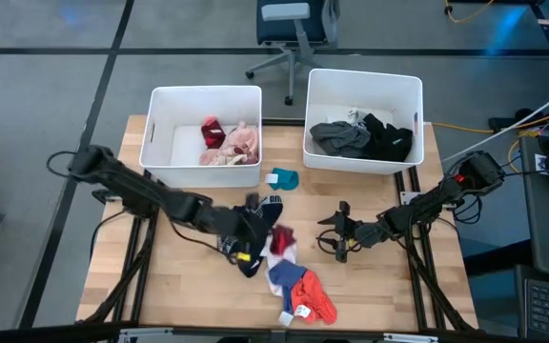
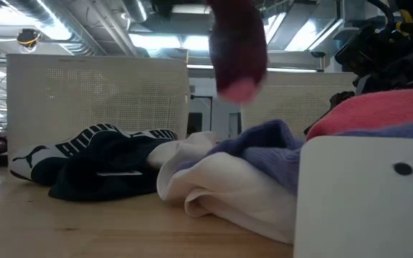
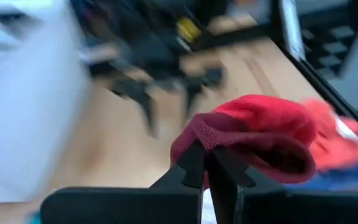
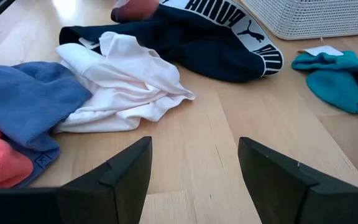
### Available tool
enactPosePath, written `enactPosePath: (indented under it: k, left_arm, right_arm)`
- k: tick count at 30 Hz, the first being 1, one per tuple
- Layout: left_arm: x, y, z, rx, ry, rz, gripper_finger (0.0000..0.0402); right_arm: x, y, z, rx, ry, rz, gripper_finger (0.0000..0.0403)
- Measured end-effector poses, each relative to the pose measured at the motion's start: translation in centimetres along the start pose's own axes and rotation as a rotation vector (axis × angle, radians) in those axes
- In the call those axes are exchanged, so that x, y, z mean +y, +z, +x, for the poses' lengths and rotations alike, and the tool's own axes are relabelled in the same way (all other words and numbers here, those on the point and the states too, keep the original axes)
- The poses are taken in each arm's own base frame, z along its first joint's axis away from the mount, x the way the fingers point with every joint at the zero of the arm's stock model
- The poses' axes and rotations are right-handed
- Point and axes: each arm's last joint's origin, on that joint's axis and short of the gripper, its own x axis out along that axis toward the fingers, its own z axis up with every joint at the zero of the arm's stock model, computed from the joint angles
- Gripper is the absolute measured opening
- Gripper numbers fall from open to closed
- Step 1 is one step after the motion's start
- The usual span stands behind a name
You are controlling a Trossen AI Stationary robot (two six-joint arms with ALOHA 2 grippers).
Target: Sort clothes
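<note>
My left gripper [image 1: 258, 233] is shut on a maroon garment [image 3: 253, 140] above the pile at the table's middle. In the low view the garment [image 2: 239, 50] hangs clear above the pile. The pile holds a black garment with a white lettered band [image 4: 216, 31], a white one [image 4: 126, 81], a blue one [image 4: 30, 93] and a red one [image 1: 318, 301]. A teal garment [image 1: 284, 178] lies apart near the bins. My right gripper [image 4: 194, 163] is open and empty, low over the wood to the right of the pile. My left gripper pinches the maroon garment's ribbed hem [image 3: 205, 135] between its two shut fingers [image 3: 191, 168]. The rest of the garment bulges out beyond the fingers. The garment is lifted clear of the pile and hangs below the gripper. One layer or several, I cannot tell.
Two white bins stand at the table's far edge: the left one [image 1: 160, 133] holds maroon and pink clothes, the right one [image 1: 317, 90] grey and black clothes. Bare wood lies between the pile and my right gripper. An office chair [image 1: 289, 38] stands beyond the table.
</note>
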Motion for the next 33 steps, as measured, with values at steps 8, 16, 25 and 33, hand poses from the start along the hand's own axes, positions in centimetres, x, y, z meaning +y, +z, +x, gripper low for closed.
enactPosePath:
  k: [8,16,25,33]
  left_arm:
    - [4.8,3.9,-6.7,-0.157,0.400,0.028,0.0009]
    - [10.8,4.3,-10.3,-0.149,0.716,-0.016,0.0010]
    - [17.0,0.6,-10.3,0.086,0.932,-0.149,0.0010]
    - [19.5,-2.6,-10.1,0.252,1.026,-0.327,0.0010]
  right_arm:
    - [0.0,0.0,0.0,0.000,0.000,0.000,0.0238]
    - [0.0,0.0,0.0,0.001,0.000,0.000,0.0238]
    - [0.0,0.0,0.0,0.003,0.000,-0.001,0.0238]
    - [0.0,-0.2,0.0,0.017,0.003,0.000,0.0238]
